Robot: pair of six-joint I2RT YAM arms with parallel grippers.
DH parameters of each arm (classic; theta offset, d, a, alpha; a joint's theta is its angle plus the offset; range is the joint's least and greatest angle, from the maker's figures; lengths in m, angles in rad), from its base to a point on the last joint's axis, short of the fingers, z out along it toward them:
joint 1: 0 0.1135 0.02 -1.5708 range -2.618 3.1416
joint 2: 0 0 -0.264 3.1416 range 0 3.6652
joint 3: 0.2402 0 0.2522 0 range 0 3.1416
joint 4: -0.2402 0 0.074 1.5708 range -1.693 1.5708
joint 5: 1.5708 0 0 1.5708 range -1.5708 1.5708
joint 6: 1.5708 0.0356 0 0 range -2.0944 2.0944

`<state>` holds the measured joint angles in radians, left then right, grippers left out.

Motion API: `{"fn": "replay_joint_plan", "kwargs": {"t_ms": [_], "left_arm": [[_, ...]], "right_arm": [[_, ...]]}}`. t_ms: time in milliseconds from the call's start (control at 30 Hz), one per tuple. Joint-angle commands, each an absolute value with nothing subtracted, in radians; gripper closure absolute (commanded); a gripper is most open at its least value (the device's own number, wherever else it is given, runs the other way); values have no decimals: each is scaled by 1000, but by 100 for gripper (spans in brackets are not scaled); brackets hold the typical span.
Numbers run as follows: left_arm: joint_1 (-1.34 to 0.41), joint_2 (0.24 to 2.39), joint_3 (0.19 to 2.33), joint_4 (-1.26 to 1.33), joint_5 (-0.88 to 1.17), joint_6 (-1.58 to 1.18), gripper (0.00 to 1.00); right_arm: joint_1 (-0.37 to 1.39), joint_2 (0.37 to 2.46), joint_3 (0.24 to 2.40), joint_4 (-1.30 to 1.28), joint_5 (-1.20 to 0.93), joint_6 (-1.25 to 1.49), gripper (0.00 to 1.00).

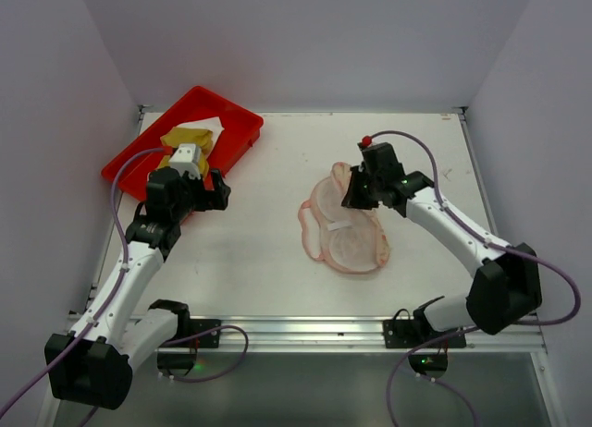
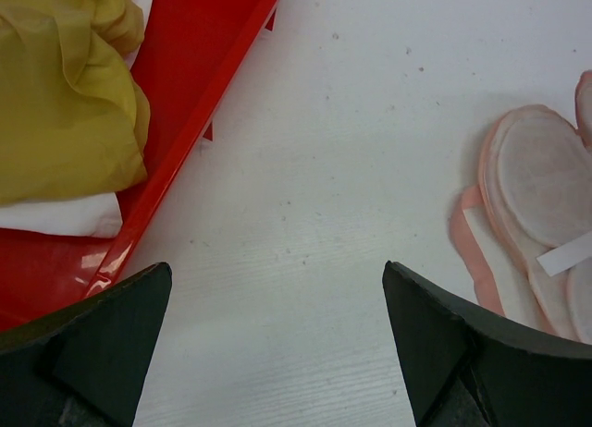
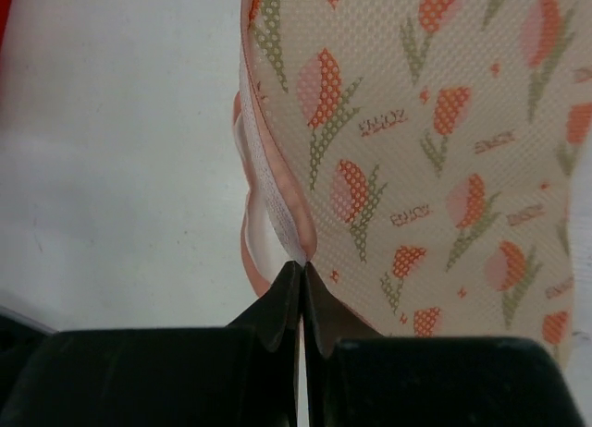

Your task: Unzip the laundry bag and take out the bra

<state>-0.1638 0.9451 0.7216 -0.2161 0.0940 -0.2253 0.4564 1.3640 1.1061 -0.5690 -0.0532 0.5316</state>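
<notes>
Pinching laundry bag (image 3: pixel 435 150) at its far end — right gripper (image 3: pixel 302 265); long axis near-to-far. Spread wide, well left — left gripper (image 2: pixel 277 272).

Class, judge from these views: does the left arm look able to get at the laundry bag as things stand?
Probably yes. The left end effector is open by the red tray, with only bare table between it and the laundry bag; the right end effector pinches just the bag's edge.
</notes>
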Motion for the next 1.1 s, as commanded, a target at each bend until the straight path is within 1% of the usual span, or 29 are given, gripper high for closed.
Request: {"fn": "replay_joint_plan", "kwargs": {"t_ms": [0, 33, 67, 133, 167, 200, 233, 267, 333, 367, 400, 467, 600, 733, 800, 867, 933, 1000, 1067], "left_arm": [[-160, 937, 712, -166, 109, -219, 0], [-160, 934, 712, -166, 109, -219, 0], [-160, 933, 712, -166, 107, -218, 0], [-160, 933, 710, -166, 103, -218, 0], [-160, 934, 712, -167, 101, -218, 0], [-160, 936, 712, -167, 98, -218, 0], [-160, 937, 712, -169, 100, -218, 0], [-160, 936, 712, -167, 98, -218, 0], [-160, 936, 712, -169, 97, -218, 0], [-160, 934, 712, -169, 97, -218, 0], [-160, 934, 712, -169, 95, -219, 0], [-160, 933, 712, -167, 95, -219, 0], [-160, 920, 748, -208, 95, -268, 0], [-160, 884, 842, -340, 75, -325, 0], [-160, 858, 893, -386, 46, -345, 0], [-160, 844, 937, -452, 28, -354, 0], [-160, 821, 963, -511, 20, -362, 0], [-160, 790, 992, -550, 11, -365, 0], [-160, 769, 1005, -572, 6, -364, 0]], "right_arm": [[495, 1452, 1098, -463, -212, 566, 100], [515, 1471, 1100, -454, -227, 569, 100], [523, 1488, 1101, -442, -277, 571, 92], [531, 1523, 1103, -402, -351, 575, 81], [531, 1529, 1104, -397, -383, 577, 73], [531, 1532, 1109, -399, -403, 574, 69], [531, 1528, 1112, -403, -403, 571, 65], [529, 1519, 1112, -406, -396, 568, 56], [529, 1503, 1108, -416, -361, 551, 45], [529, 1485, 1106, -417, -354, 545, 38], [528, 1479, 1100, -417, -339, 542, 35], [528, 1476, 1094, -414, -333, 541, 29], [528, 1509, 1051, -341, -325, 587, 26], [529, 1563, 999, -233, -333, 663, 23], [529, 1601, 970, -175, -304, 704, 22], [517, 1632, 960, -141, -276, 739, 18], [479, 1678, 953, -129, -265, 764, 14], [442, 1707, 948, -138, -238, 796, 14], [367, 1712, 953, -173, -229, 810, 11]]}}
